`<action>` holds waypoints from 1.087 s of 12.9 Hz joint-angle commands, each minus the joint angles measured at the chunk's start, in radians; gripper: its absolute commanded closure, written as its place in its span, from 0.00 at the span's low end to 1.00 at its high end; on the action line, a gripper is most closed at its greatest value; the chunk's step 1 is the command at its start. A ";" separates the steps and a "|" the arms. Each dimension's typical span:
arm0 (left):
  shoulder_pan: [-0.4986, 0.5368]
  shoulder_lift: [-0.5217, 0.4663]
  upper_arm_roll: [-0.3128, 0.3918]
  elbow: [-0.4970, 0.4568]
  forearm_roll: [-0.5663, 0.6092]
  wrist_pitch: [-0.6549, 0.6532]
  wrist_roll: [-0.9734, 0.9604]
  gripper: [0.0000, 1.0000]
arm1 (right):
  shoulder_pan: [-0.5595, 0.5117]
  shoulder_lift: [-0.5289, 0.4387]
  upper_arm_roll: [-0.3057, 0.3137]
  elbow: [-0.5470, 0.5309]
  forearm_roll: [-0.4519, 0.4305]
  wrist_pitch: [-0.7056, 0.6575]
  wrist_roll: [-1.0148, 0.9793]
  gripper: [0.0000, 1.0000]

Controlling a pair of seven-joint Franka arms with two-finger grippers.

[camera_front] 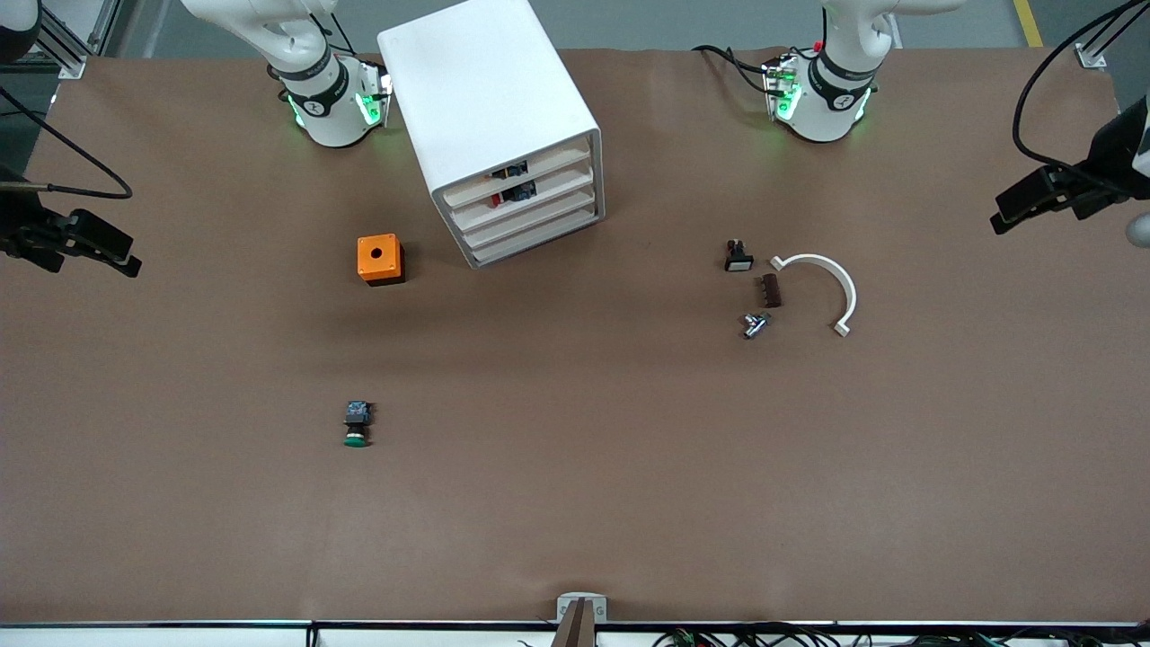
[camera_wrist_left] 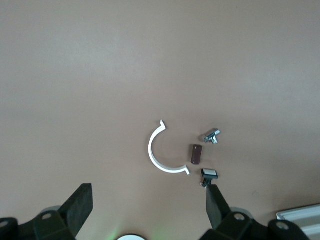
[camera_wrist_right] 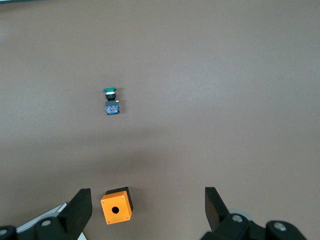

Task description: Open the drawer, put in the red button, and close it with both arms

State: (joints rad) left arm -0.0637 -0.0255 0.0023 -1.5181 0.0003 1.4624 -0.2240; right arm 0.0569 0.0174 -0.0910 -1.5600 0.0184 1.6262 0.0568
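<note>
Hook drawer [camera_front: 530, 191] by front lip; probably light, stiff, easy-sliding. Waiting at table ends, spread wide, holding nothing: left gripper [camera_wrist_left: 149, 202], right gripper [camera_wrist_right: 148, 205].

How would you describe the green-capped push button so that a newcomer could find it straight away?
Start at the white cabinet of stacked drawers, then find the orange box with a hole beside it. Nearer the front camera than that box, the green-capped button lies alone on the brown table: black body, blue bits, green mushroom cap.
</note>
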 commanded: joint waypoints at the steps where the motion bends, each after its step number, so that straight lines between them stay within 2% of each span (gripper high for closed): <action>1: 0.028 -0.085 -0.036 -0.114 -0.014 0.030 0.015 0.00 | -0.011 -0.020 0.005 0.003 0.014 -0.034 0.014 0.00; 5: 0.032 -0.129 -0.082 -0.181 -0.005 0.055 0.017 0.01 | -0.008 -0.019 0.005 0.000 0.008 -0.039 0.012 0.00; 14: 0.030 -0.090 -0.077 -0.128 -0.011 0.038 0.098 0.00 | -0.011 -0.016 0.005 0.001 0.003 -0.028 0.000 0.00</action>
State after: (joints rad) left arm -0.0466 -0.1230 -0.0701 -1.6618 0.0002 1.4957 -0.1516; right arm 0.0569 0.0152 -0.0923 -1.5553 0.0181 1.5982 0.0584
